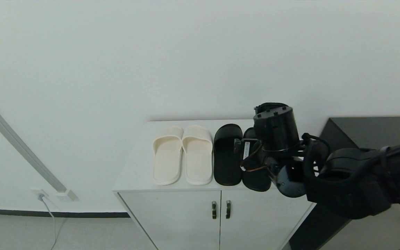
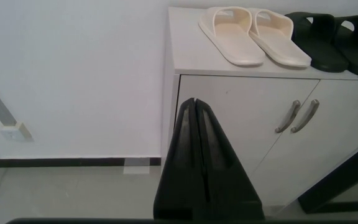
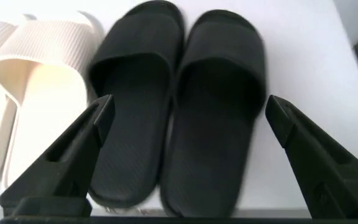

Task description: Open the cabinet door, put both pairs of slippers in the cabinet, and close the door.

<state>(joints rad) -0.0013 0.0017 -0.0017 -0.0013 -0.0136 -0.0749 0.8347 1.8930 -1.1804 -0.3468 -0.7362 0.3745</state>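
A white cabinet (image 1: 137,166) stands against the wall with both doors shut and two metal handles (image 1: 221,209) at the middle seam. On its top lie a pair of white slippers (image 1: 182,154) and, to their right, a pair of black slippers (image 1: 227,156). My right arm (image 1: 278,133) hovers over the black pair. My right gripper (image 3: 188,115) is open wide, one finger on each side of the black slippers (image 3: 219,93) and above them. My left gripper (image 2: 195,101) is shut on nothing, low in front of the cabinet's left door (image 2: 229,118), apart from the handles (image 2: 297,116).
A dark table (image 1: 373,132) adjoins the cabinet on the right. A wall socket with a hanging cable (image 1: 41,197) and a slanted grey strip (image 1: 12,139) are on the wall at left. Open floor lies in front of the cabinet.
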